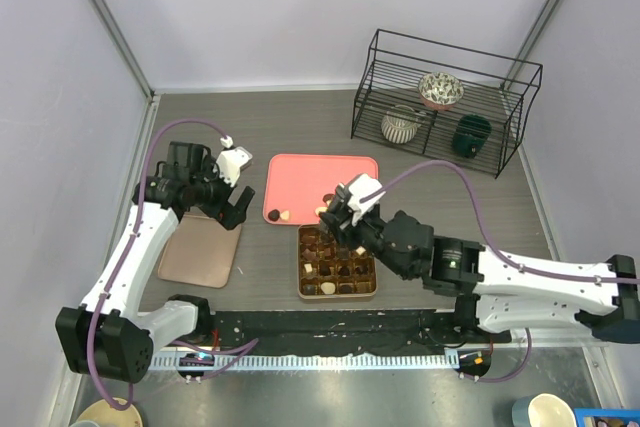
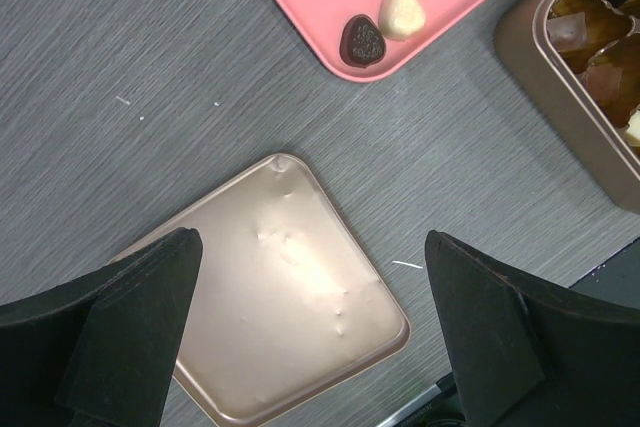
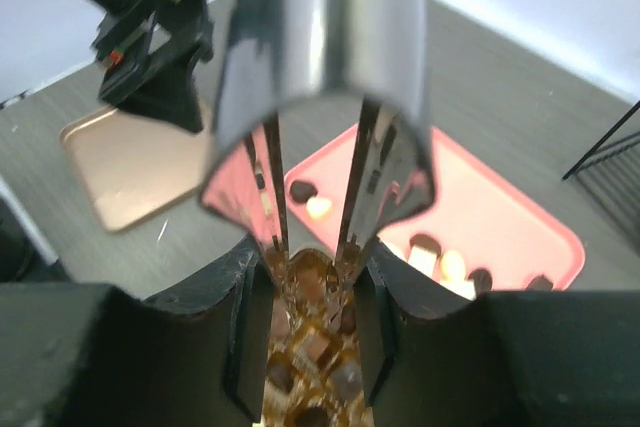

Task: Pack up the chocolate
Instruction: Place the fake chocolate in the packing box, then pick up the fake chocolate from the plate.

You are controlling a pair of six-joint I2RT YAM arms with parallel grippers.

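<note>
Chocolate pieces lie on a flat pink tray (image 1: 320,175): a dark one (image 2: 362,39) and a cream one (image 2: 402,11) at its near left corner, and a few more (image 3: 440,262) by my right wrist. Several fill cells of the gold-brown gridded box (image 1: 337,292). My right gripper (image 3: 312,282) is shut on silver tongs (image 3: 320,67). Their tips stand slightly apart over a cell at the box's far edge; whether they hold a piece I cannot tell. My left gripper (image 2: 310,247) hangs open over the gold lid (image 2: 280,297), with nothing between its fingers.
A black wire rack (image 1: 440,97) at the back right holds bowls and a dark mug. The gold lid (image 1: 200,247) lies left of the box, near the left arm. Grey walls close in the table on the left, far and right sides.
</note>
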